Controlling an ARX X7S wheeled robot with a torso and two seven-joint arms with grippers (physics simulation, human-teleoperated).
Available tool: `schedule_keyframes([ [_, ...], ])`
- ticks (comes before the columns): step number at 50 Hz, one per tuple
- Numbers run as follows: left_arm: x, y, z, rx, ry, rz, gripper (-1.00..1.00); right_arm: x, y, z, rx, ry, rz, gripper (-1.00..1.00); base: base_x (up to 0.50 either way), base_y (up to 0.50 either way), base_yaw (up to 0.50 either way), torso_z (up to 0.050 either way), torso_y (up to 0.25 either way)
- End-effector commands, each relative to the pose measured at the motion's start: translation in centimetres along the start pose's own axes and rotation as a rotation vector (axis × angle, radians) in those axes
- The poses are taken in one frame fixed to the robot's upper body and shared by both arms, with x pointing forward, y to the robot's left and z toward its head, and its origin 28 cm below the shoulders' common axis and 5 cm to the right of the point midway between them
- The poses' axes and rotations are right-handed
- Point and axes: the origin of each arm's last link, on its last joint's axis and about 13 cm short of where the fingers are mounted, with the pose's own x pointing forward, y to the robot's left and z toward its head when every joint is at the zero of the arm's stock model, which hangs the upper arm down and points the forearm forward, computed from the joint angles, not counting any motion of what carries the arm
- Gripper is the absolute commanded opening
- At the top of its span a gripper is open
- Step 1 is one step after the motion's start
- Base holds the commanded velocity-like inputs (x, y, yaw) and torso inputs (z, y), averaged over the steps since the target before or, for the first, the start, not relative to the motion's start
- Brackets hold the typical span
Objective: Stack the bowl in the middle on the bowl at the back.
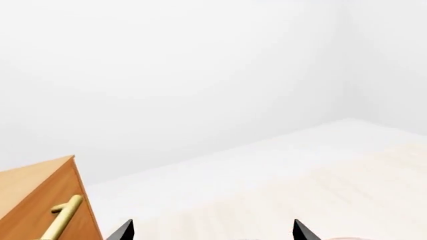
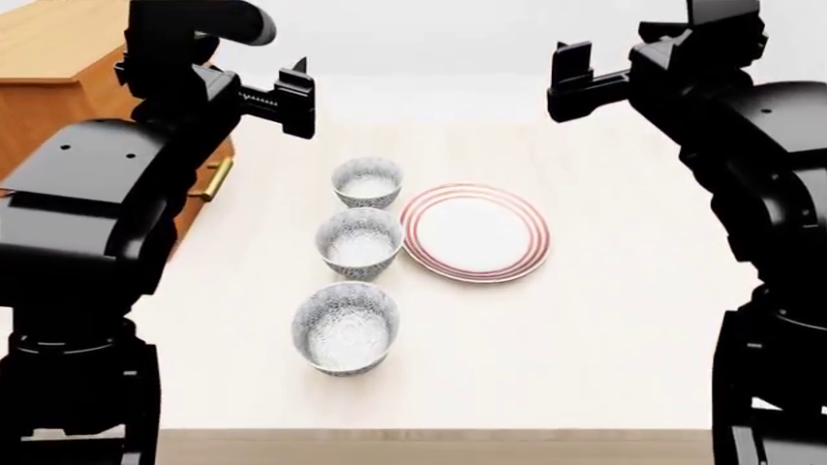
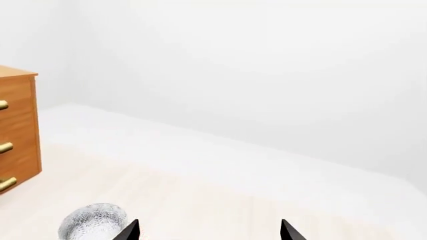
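Head view: pale wood table (image 2: 621, 339), white walls; both claws raised, spread, empty.

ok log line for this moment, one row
phase: pre-grasp | middle bowl: on table, untouched | back bowl: empty | left gripper: open | right gripper: open
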Motion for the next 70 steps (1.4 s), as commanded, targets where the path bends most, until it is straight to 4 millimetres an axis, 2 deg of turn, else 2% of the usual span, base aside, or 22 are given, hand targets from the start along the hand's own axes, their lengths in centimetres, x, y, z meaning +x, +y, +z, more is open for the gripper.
schedule_keyframes([
  [1,0.0,0.1,0.1,-0.004,0.006,0.000,1.00,0.3,-0.1,0.2,-0.001,-0.001,-0.004,1.00,0.28,0.00,0.00,0.000,0.000],
  [22,0.1,0.3,-0.3,-0.015,0.015,0.002,1.00,0.7,0.2,-0.1,-0.001,0.004,-0.005,1.00,0.28,0.00,0.00,0.000,0.000],
  [31,0.0,0.3,-0.8,0.001,0.057,0.013,1.00,0.5,0.4,-0.1,-0.001,0.001,-0.009,1.00,0.00,0.00,0.00,0.000,0.002],
  [39,0.9,0.2,-1.6,-0.038,0.239,0.045,1.00,0.1,0.5,-0.2,0.029,-0.011,-0.010,1.00,0.00,0.00,0.00,0.000,0.000],
  [52,3.1,-0.7,-4.8,-0.038,0.455,0.044,1.00,-0.8,0.5,-0.5,0.049,-0.028,-0.005,1.00,0.00,0.00,0.00,0.000,0.000],
  [70,3.2,-2.0,-6.6,-0.095,0.555,0.077,1.00,-0.8,0.4,-1.4,0.062,-0.003,-0.022,1.00,0.00,0.00,0.00,0.000,0.000],
])
